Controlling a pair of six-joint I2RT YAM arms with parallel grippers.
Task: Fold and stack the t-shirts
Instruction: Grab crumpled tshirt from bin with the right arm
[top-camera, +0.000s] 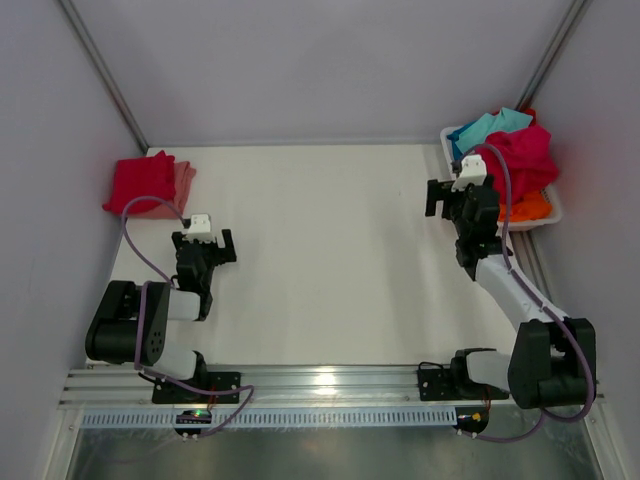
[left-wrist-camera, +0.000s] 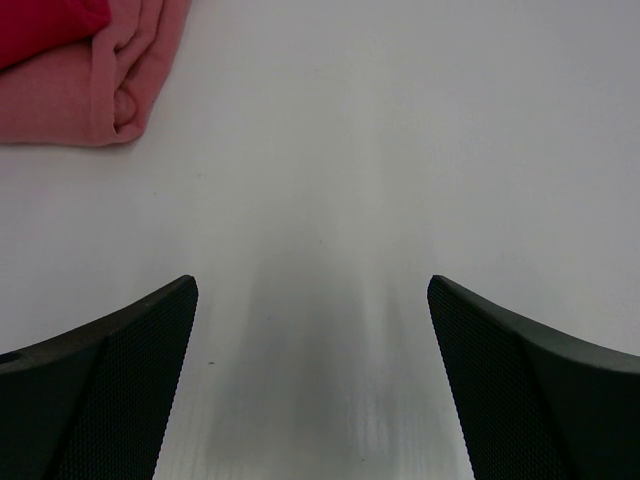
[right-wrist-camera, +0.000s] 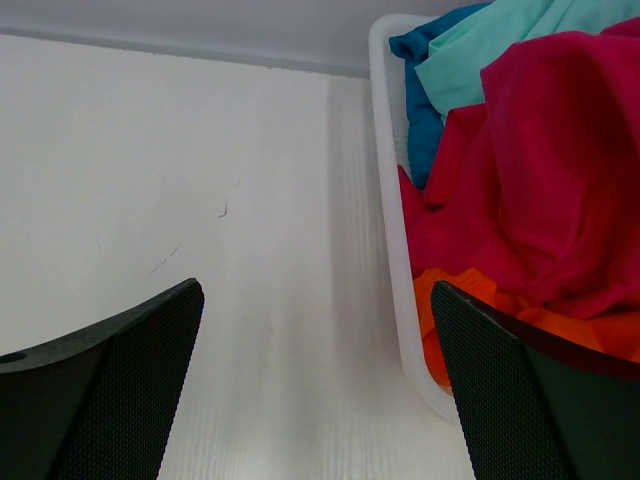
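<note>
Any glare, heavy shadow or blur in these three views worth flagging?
Top external: soft, even light, one glare patch on the metal rail at the near edge. Left wrist: sharp; a soft grey shadow on the table under the open left gripper. Right wrist: sharp; a faint shadow strip beside the white basket, the crimson t-shirt not washed out.

A folded crimson t-shirt (top-camera: 138, 182) lay on a folded salmon pink t-shirt (top-camera: 184, 178) at the table's (top-camera: 330, 250) far left. A second crimson t-shirt (top-camera: 522, 155), a teal one (top-camera: 492, 125), a blue one (right-wrist-camera: 418, 110) and an orange one (top-camera: 530, 208) sat crumpled in a white basket (right-wrist-camera: 390, 200) at far right.
</note>
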